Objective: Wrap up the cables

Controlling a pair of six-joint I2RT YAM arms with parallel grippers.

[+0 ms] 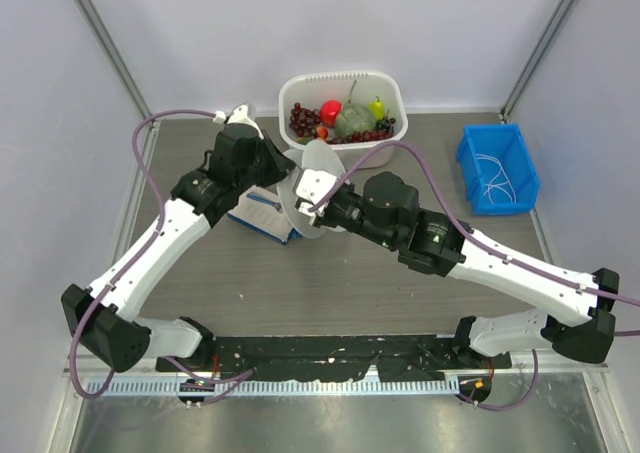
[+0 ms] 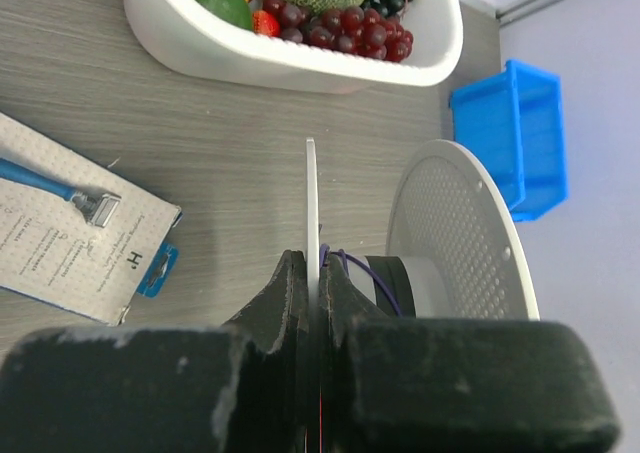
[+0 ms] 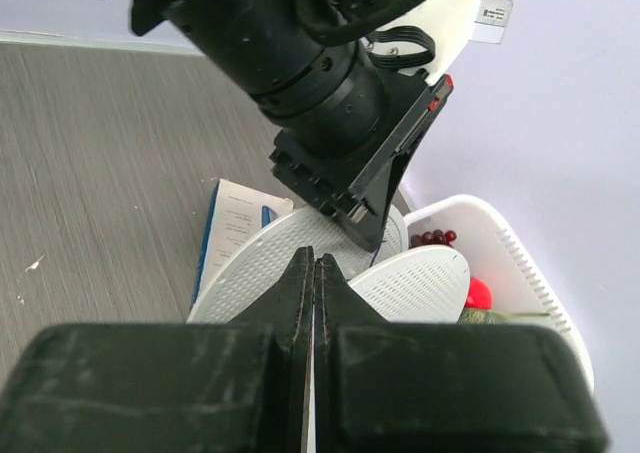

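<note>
razor card (image 2: 60, 258): logo perhaps "h"; other print illegible

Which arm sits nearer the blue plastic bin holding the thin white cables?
Right. The right arm passes along the near side of the blue plastic bin; the left arm lies across the table, on its left half.

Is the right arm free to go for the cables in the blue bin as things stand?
Probably not yet: the right gripper has its jaws shut at the spool, pointing away from the blue bin holding the cables. Nothing else blocks the way.
</note>
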